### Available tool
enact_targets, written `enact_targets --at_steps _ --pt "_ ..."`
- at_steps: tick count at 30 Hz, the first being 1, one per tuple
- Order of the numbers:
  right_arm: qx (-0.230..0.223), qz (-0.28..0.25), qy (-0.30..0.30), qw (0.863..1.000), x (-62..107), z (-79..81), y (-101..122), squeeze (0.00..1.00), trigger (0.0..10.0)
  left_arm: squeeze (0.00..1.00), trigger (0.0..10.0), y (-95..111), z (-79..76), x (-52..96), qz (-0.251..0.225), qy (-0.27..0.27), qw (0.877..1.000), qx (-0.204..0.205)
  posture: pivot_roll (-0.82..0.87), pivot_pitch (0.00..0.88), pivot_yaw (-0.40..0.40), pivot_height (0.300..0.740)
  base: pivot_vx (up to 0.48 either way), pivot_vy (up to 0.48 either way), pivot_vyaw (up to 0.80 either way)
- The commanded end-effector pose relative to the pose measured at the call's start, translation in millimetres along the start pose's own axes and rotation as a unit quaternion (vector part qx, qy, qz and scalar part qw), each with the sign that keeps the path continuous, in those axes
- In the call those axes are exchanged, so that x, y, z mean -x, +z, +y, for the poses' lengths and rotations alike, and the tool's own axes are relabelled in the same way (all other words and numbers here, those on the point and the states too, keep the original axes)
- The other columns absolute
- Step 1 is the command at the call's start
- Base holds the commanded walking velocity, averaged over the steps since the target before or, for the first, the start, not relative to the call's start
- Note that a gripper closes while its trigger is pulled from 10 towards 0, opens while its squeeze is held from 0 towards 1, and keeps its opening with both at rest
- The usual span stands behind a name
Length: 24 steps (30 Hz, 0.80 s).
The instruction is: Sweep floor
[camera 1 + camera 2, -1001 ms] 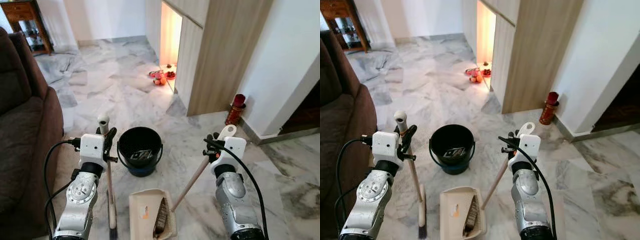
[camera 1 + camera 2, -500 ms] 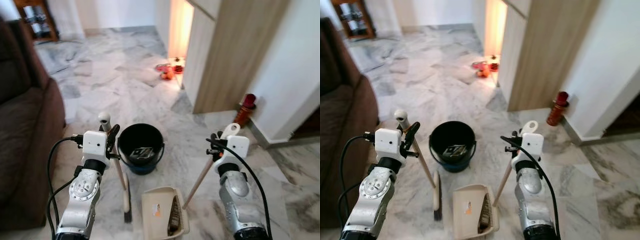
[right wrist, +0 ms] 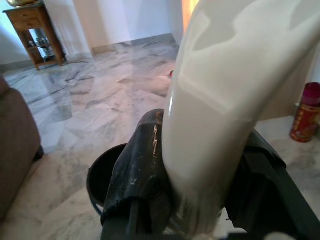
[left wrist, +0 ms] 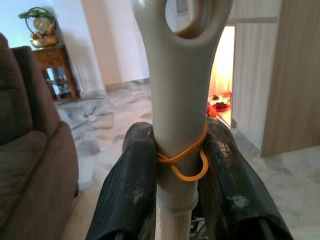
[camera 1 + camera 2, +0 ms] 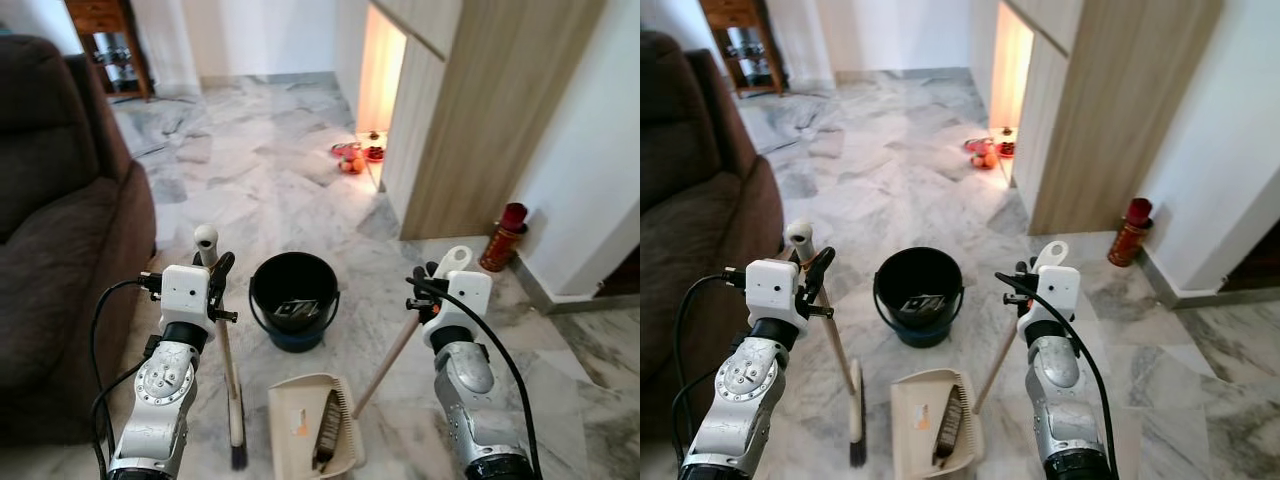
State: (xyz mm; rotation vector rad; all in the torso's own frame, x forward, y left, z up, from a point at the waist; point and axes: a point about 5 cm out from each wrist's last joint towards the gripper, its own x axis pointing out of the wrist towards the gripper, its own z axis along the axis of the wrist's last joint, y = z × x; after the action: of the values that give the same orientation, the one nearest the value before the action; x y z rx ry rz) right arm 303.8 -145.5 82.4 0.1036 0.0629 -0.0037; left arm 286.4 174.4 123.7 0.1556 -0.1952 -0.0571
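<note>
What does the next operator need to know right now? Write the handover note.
Left gripper: shut on the broom handle, brush head on the floor beside the sofa.
Right gripper: shut on the dustpan handle; the dustpan sits on the floor with dark debris in it.
Black bucket stands just ahead, something already inside.
Left: empty the dustpan into the bucket, probably next.

A round black plastic bucket point(image 5: 294, 300) and a beige plastic dustpan point(image 5: 300, 427) block the middle; open grey marble floor point(image 5: 250, 180) lies beyond, a brown fabric sofa point(image 5: 60, 230) hemming the left.
</note>
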Motion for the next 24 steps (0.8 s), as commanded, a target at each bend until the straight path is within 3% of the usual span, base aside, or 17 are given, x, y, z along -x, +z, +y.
enact_targets --at_steps 1,16,24 --pt "-0.012 -0.023 0.005 1.0 -3.1 3.9 12.1 0.0 10.0 0.0 10.0 6.4 0.4 -3.1 -0.013 -0.002 1.0 -0.009 0.14 0.0 0.002 0.74 0.0 0.0 0.0" --pt "-0.012 -0.048 0.014 0.999 -3.1 3.3 25.8 0.0 10.0 0.0 10.0 5.8 -1.8 -4.3 -0.013 -0.009 1.0 -0.009 0.13 0.0 0.01 0.74 0.0 0.0 0.0" --pt "-0.023 -0.098 0.035 0.994 0.9 5.7 46.9 0.0 10.0 0.0 10.0 6.6 -1.2 -5.9 -0.015 -0.012 1.0 -0.009 0.13 0.0 0.016 0.74 0.0 0.0 0.0"
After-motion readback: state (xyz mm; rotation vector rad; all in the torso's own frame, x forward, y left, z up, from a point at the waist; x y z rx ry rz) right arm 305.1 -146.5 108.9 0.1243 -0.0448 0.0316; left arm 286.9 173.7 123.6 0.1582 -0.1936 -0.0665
